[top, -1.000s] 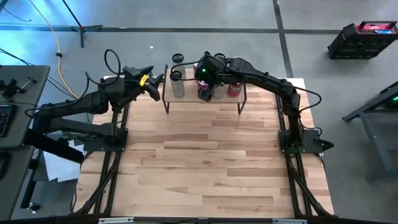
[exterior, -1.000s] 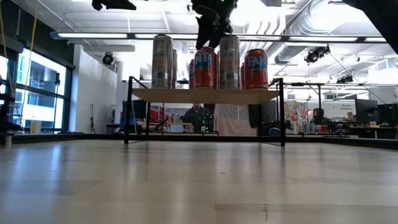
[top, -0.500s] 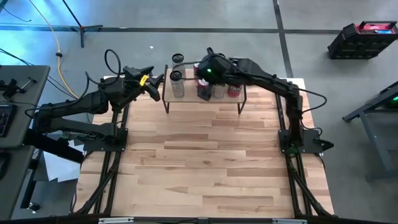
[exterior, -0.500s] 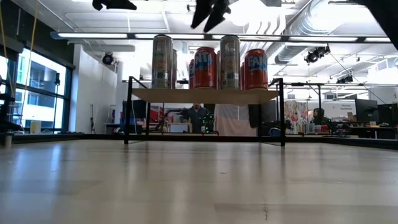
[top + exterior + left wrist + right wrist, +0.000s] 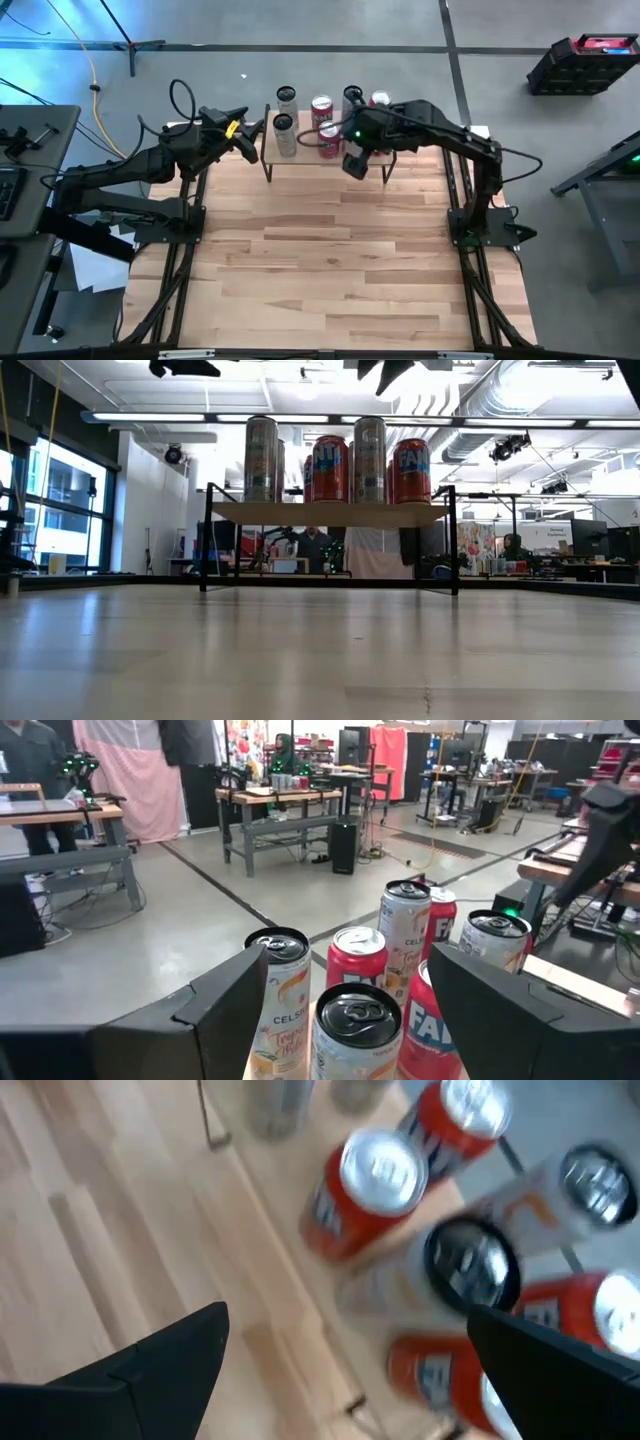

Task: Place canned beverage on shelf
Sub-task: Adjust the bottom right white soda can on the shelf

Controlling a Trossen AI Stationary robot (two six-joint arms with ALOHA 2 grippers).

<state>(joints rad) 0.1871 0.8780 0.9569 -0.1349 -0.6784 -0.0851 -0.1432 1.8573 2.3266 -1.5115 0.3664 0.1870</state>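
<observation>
cans (image 5: 322,126) on shelf (image 5: 372,158), beyond right jaws (image 5: 355,165)

Place: an open-plan robotics lab or workshop — industrial, not domestic.
Ceiling: bare ducting (image 5: 520,405) and strip lights (image 5: 300,418) are running overhead.
Floor: grey concrete (image 5: 170,930) is spreading between workbenches (image 5: 275,805) (cluttered with gear).
Rig: two dark arms are standing on a wooden tabletop (image 5: 330,250).
People: someone (image 5: 318,548) is standing at a far workbench — partly hidden.

Glossy metal cans (image 5: 330,468), wood shelf (image 5: 330,513)
</observation>
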